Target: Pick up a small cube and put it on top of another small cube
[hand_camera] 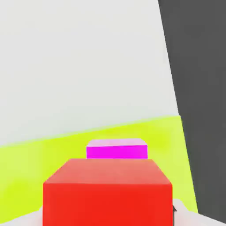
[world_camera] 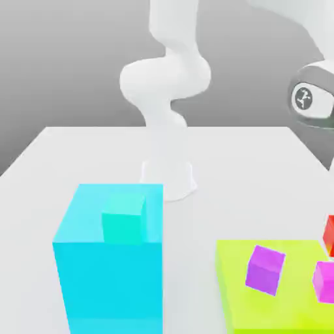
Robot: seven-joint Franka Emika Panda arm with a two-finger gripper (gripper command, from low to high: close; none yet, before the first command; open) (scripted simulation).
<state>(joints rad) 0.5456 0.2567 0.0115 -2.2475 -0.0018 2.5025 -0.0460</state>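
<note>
"Any writing you can read from here?"
"No, not a word, number or brand anywhere."
"And signs?"
"Just one emblem, on the arm [world_camera: 313, 98] at the exterior view's right: a dark round badge [world_camera: 303, 98] with a pale little figure in it, set on a white patch."
"Any letters in it?"
"None I can read."

red cube [world_camera: 330, 235] and magenta cube [world_camera: 324, 282] cut off by the exterior view's right edge
</note>
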